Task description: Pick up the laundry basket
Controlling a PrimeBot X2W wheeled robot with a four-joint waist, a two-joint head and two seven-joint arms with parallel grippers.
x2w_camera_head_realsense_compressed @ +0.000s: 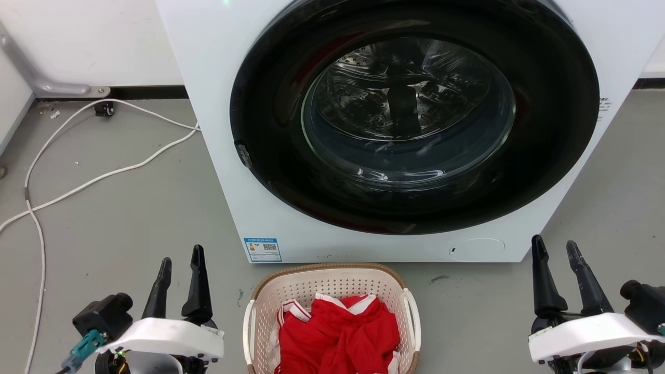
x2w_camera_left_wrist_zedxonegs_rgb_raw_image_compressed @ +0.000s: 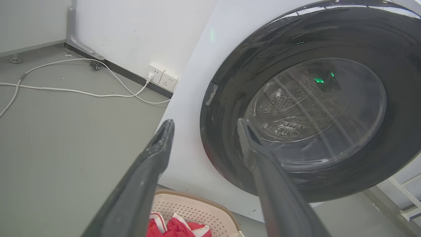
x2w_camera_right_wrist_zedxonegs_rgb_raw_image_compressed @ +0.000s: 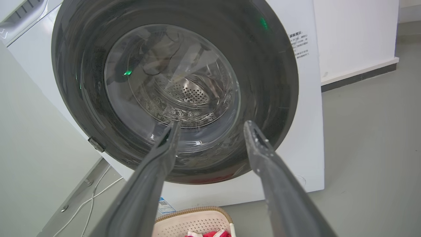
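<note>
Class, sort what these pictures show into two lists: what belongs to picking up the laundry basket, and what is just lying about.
Belongs to the job:
laundry basket
left gripper, open
right gripper, open

Just lying about:
washing machine, door shut
white cable on the floor
wall sockets
red garment, merely riding in the basket

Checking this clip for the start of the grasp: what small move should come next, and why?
Probably lower both arms inward toward the white side handles of the laundry basket: the left gripper and right gripper are open, apart from it on either side, holding nothing.
</note>
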